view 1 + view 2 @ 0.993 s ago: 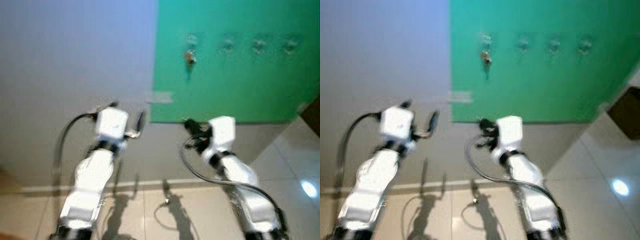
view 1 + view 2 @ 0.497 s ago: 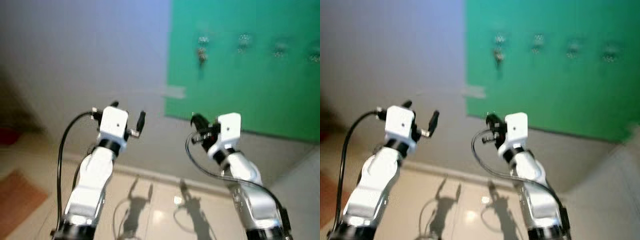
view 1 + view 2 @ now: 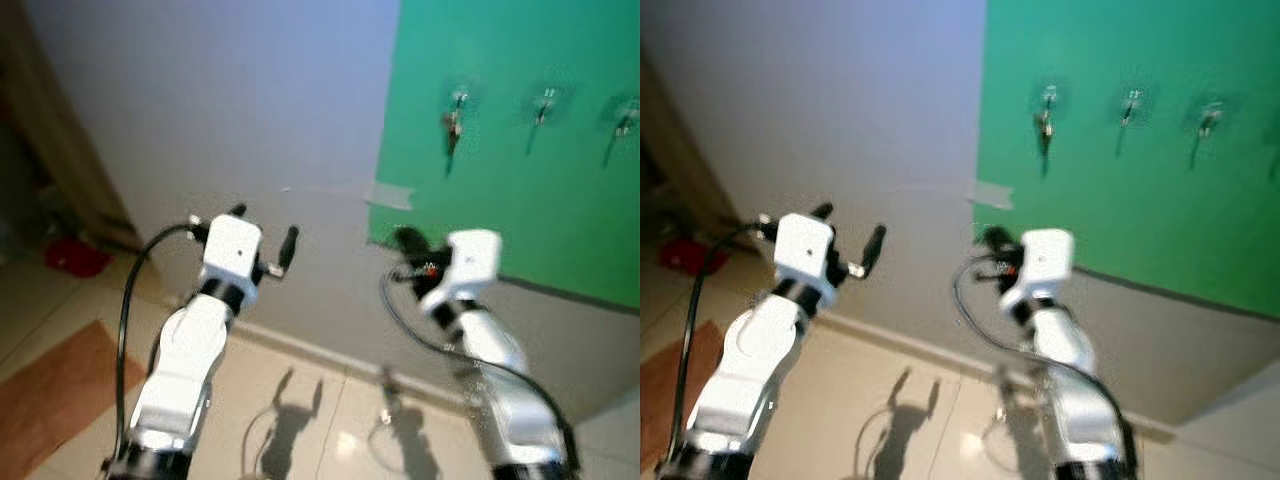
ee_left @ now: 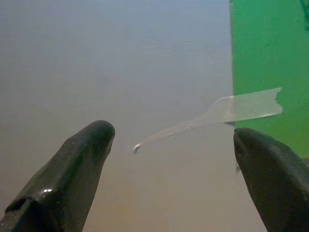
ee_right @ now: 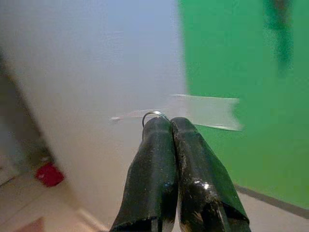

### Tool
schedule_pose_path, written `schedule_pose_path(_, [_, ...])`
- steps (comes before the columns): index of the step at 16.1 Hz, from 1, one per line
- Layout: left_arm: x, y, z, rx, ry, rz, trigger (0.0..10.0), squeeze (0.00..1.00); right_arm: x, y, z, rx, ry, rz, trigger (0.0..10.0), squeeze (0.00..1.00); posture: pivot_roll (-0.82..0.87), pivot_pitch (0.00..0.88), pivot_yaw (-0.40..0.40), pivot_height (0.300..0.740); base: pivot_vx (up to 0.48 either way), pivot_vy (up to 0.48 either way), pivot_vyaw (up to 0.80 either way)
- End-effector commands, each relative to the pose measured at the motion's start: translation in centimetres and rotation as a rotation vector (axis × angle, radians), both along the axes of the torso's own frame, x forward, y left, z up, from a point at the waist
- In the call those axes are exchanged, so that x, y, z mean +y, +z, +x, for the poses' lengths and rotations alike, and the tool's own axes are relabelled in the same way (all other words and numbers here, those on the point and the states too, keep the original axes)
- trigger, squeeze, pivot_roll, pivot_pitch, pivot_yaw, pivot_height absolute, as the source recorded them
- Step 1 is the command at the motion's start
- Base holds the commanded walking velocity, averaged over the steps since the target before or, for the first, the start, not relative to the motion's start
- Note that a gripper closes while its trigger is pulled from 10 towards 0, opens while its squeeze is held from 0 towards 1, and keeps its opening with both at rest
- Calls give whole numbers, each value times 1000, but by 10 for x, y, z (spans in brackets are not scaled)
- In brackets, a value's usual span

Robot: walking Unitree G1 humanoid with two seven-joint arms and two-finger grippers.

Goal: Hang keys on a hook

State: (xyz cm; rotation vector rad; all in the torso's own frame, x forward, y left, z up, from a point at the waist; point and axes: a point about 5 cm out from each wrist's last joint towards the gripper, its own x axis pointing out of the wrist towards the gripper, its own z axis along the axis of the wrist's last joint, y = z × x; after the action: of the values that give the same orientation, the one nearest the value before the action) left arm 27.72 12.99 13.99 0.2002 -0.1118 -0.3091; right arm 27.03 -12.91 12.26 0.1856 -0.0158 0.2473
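Four small hooks (image 3: pixel 543 98) sit in a row on a green wall panel (image 3: pixel 520 200). A dark set of keys (image 3: pixel 452 125) hangs from the leftmost hook (image 3: pixel 458 98). My right gripper (image 3: pixel 405 240) is raised below and left of that hook, short of the wall. Its fingers (image 5: pixel 159 145) are shut, and a thin metal key ring (image 5: pixel 152 115) peeks out at their tips. My left gripper (image 3: pixel 265 228) is held up before the grey wall, open and holding nothing, its fingertips (image 4: pixel 99 133) wide apart.
A strip of clear tape (image 3: pixel 390 193) crosses the panel's left edge onto the grey wall (image 3: pixel 250 110). Low on the left are a brown wooden frame (image 3: pixel 55 150), a red object (image 3: pixel 75 257) and a brown mat (image 3: pixel 50 390) on the pale tiled floor (image 3: pixel 330 430).
The camera has swung left, so the green panel and hooks now sit further right and the left corner has come into view. Both arms stay raised, grips unchanged.
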Motion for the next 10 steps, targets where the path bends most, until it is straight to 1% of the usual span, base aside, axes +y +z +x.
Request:
schedule_pose_path(1, [2,1,2,2,-1,6,10000,0,3,6,1,-11,6,26,10000,0,-26,0,30,718,379,0,0])
schedule_pose_path(6, [1,0,2,4,-9,0,10000,0,-1,7,-3,-18,-2,14,10000,0,-29,0,27,718,378,0,-800])
schedule_pose_path(7, [-1,0,0,2,-21,-11,10000,0,-3,12,-5,-31,4,8,10000,0,-31,0,24,718,379,0,-488])
schedule_pose_path(8, [-2,-1,-1,2,-35,-21,10000,0,-3,15,-7,-49,23,-1,10000,0,-33,0,20,718,371,0,0])
schedule_pose_path(9, [-6,-1,-4,-4,-57,-47,10000,0,-2,17,-10,-59,71,11,10000,0,-33,0,17,718,0,0,0])
schedule_pose_path(10, [-7,-1,-5,0,-62,-40,10000,0,-2,19,-12,-62,99,16,10000,0,-32,0,10,718,0,0,0])
